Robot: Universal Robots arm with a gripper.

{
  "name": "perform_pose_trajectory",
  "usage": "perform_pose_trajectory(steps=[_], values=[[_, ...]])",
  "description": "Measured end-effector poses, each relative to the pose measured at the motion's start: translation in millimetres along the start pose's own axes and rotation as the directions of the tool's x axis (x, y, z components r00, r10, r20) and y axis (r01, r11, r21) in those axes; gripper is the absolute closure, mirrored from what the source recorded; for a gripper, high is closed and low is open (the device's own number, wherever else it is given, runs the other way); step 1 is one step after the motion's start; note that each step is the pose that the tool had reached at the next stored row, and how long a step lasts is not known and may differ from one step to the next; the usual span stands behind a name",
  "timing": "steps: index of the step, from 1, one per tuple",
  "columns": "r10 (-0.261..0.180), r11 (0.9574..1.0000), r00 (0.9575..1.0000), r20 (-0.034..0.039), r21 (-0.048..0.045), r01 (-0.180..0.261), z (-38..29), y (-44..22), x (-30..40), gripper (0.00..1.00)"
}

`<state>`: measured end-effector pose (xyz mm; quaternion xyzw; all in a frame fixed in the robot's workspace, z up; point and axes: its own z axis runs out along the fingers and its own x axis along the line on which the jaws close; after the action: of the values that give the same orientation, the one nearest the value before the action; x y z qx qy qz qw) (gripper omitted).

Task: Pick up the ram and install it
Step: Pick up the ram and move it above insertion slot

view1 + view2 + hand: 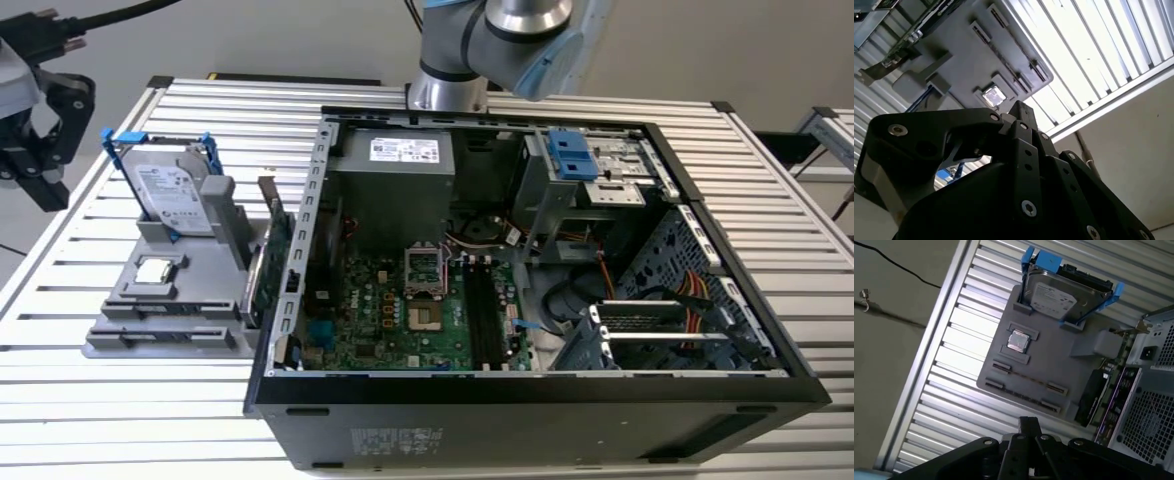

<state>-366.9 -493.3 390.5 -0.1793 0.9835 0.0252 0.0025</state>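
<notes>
The ram [1026, 379] shows as a thin dark strip standing on edge in a slot of the grey holder [1054, 360], near the holder's front; in the exterior view the ram [171, 313] is a dark line there. My black gripper [50, 193] hangs above the table's edge at the exterior view's far left, well clear of the holder. In both wrist views the gripper [1029, 423] [1019, 108] has its fingertips drawn together with nothing between them. The open computer case [307, 250] lies on the table with its motherboard [400, 310] exposed.
On the holder stand a silver hard drive in a blue frame [167, 190], a small square chip [156, 269] and a green card [274, 265] by the case wall. The slatted aluminium table [134, 400] stretches around them. The arm's base [447, 70] stands behind the case.
</notes>
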Motion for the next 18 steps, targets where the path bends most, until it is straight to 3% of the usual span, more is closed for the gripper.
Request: perform_pose_trajectory(steps=[8,18], values=[[-0.056,0.9984,0.9984,-0.0027,-0.0008,0.056,0.0,0.0,0.0,1.0],[-0.123,0.9924,0.9924,-0.0059,-0.0021,0.123,0.0,0.0,0.0,1.0]])
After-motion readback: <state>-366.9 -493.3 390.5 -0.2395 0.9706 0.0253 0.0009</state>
